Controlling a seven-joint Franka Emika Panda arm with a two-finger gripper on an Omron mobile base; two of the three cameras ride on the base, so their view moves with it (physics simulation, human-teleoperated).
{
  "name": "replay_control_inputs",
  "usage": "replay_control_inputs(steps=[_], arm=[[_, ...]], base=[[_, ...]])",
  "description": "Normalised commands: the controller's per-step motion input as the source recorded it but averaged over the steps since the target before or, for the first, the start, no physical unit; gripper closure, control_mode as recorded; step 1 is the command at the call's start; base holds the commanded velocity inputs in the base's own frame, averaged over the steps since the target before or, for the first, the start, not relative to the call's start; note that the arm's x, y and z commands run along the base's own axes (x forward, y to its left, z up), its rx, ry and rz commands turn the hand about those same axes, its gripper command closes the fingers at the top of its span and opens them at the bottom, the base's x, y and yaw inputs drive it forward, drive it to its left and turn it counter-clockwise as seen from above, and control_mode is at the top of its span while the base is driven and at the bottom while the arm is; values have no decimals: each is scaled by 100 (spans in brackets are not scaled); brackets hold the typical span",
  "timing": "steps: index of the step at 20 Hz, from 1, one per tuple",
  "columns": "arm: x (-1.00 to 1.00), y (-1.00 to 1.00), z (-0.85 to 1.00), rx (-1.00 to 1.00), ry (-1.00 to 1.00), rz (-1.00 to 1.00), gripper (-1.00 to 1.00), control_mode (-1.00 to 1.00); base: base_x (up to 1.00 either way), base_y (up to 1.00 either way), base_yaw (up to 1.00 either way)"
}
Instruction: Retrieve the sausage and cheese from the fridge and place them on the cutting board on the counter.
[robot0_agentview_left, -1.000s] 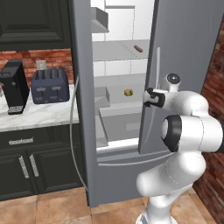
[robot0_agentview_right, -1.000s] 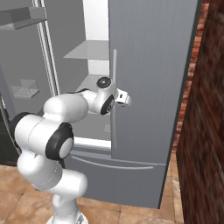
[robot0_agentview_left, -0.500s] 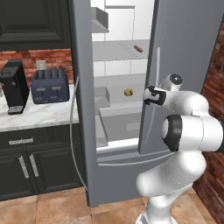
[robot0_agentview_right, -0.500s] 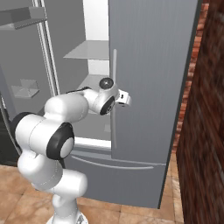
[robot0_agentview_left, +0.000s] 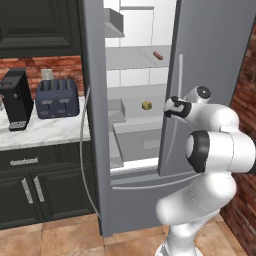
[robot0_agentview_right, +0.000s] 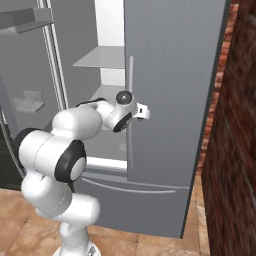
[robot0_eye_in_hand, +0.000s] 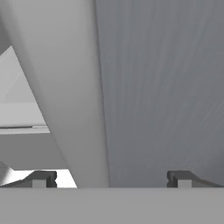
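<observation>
The fridge stands with its left door swung wide and its right door closed. On an upper shelf lies the reddish-brown sausage. The yellow-tan cheese sits one shelf lower. My gripper is at the right door's long handle, about level with the cheese. In the hand view the gripper is open, with the pale handle running between its fingertips and the grey door face behind. The gripper also meets the handle in the right base view. The cutting board is out of view.
Left of the fridge, the marble counter carries a black coffee machine and a dark toaster, above dark cabinets. A brick wall rises close on the right. The open left door stands between the counter and the shelves.
My hand has crept slightly right and up along the right door's handle. The jaws stay open and the door has not visibly moved.
</observation>
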Motion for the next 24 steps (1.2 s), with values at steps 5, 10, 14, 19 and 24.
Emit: replay_control_inputs(steps=[5, 10, 14, 19, 24], arm=[[10, 3, -1, 1, 0, 9, -100, -100], [35, 2, 0, 0, 0, 5, -100, -100], [48, 2, 0, 0, 0, 4, -100, -100], [46, 10, 0, 0, 0, 0, 100, -100], [28, -2, 8, 0, 0, 0, 100, -100]], base=[[0, 0, 0], [0, 0, 0], [0, 0, 0], [0, 0, 0], [0, 0, 0]])
